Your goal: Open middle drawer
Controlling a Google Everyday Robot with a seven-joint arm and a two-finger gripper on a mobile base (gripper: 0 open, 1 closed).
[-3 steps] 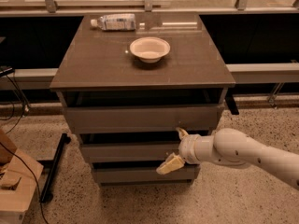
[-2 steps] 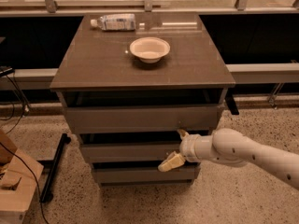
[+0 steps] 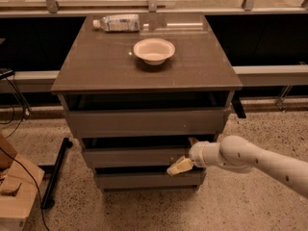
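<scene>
The middle drawer (image 3: 130,156) is the medium-height grey-brown front in the cabinet, with a dark gap above it. My gripper (image 3: 186,154) is at the right end of that front, on a white arm coming in from the lower right. One finger (image 3: 192,141) reaches over the top edge of the front into the dark gap. The other cream finger (image 3: 179,167) lies against the outside of the front near its lower edge. The drawer front sits between them.
The taller top drawer front (image 3: 144,122) is above and the lowest drawer front (image 3: 144,180) below. On the cabinet top (image 3: 96,66) stand a white bowl (image 3: 154,50) and a lying plastic bottle (image 3: 118,22). A cardboard box (image 3: 12,196) and cables lie on the floor at left.
The gripper has stayed at the right end of the middle drawer, shifting lower. The drawer fronts have not visibly moved.
</scene>
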